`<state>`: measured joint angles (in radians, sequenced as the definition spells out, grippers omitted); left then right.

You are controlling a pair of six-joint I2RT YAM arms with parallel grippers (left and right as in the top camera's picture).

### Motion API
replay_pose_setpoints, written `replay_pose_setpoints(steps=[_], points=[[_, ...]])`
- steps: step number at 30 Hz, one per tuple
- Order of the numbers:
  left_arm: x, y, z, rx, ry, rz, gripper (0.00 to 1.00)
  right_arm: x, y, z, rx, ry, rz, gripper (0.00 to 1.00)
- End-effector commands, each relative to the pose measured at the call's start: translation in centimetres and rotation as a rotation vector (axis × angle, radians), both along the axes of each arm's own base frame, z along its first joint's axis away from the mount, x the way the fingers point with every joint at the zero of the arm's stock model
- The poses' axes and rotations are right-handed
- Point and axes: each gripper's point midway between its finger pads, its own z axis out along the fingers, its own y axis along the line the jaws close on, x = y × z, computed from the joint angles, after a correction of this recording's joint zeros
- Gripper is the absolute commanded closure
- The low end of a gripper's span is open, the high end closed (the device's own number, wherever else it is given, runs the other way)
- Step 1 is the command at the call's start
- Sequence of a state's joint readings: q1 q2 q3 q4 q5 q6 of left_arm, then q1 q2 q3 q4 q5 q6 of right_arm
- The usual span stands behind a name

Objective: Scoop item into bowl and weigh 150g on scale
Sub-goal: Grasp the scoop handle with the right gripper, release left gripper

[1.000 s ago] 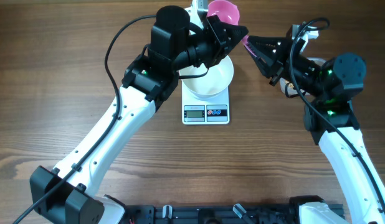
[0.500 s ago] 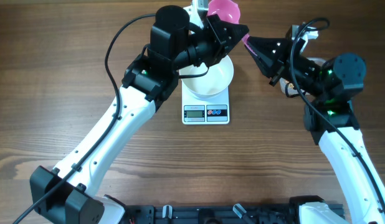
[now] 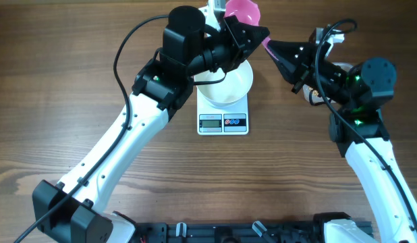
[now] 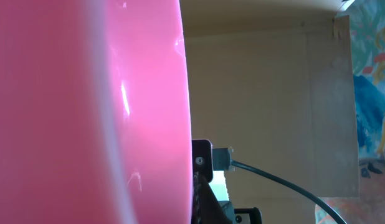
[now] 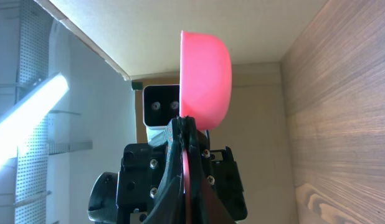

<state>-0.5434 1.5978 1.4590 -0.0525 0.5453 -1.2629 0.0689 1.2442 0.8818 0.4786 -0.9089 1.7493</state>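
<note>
Here left gripper [image 3: 260, 32], right gripper [image 3: 273, 46] pinch scoop [image 3: 241, 11].

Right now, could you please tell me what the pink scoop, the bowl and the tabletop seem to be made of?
The pink scoop: probably plastic, glossy; sharp highlights on its even-coloured wall. The bowl: smooth plain white, ceramic or plastic, I cannot tell which. The tabletop: brown wood grain, matte; solid wood or laminate stays open.
</note>
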Motion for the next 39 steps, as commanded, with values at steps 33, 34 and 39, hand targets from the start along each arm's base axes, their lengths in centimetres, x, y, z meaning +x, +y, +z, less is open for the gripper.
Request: replay_pose_setpoints(steps=[33, 34, 39], points=[[-0.15, -0.24, 0.32, -0.009, -0.004, -0.007, 0.96, -0.90, 0.59, 1.28, 0.012, -0.011, 0.058, 0.95], [-0.15, -0.24, 0.32, -0.009, -0.004, -0.007, 0.96, -0.87, 0.58, 1.27, 0.011, -0.012, 0.056, 0.96], [-0.16, -0.24, 0.32, -0.009, -0.003, -0.008, 0.66, -0.61, 0.41, 1.33, -0.001, -0.037, 0.036, 0.96]])
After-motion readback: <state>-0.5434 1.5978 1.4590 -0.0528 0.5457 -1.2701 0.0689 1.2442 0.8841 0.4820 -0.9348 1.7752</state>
